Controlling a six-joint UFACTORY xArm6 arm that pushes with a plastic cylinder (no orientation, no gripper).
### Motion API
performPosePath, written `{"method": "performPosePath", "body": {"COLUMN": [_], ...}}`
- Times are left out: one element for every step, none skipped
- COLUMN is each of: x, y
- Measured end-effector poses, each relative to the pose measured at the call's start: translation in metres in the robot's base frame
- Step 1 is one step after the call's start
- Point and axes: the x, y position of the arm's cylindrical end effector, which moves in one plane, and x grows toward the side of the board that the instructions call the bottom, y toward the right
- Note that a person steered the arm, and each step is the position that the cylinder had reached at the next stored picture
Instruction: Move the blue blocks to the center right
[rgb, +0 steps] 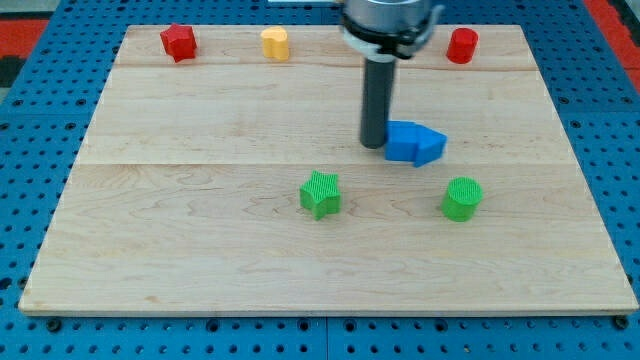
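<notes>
Two blue blocks (415, 143) lie pressed together right of the board's middle, reading as one blue mass; the right one looks wedge-shaped. My tip (372, 146) stands at their left edge, touching or nearly touching the left blue block. The rod rises straight up from there to the arm's grey flange (390, 22) at the view's top.
A green star block (320, 193) lies below and left of my tip. A green cylinder (462, 198) lies below and right of the blue blocks. Along the top edge sit a red block (179, 42), a yellow block (275, 43) and a red cylinder (461, 46). The wooden board (200, 250) ends in a blue pegboard surround.
</notes>
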Motion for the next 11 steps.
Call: {"method": "performPosePath", "body": {"x": [0.008, 0.011, 0.015, -0.022, -0.069, -0.088, -0.069, -0.04, -0.038, 0.003, 0.021], "y": [0.02, 0.052, 0.09, 0.083, 0.107, 0.115, 0.196, 0.271, 0.271, 0.27, 0.27]}}
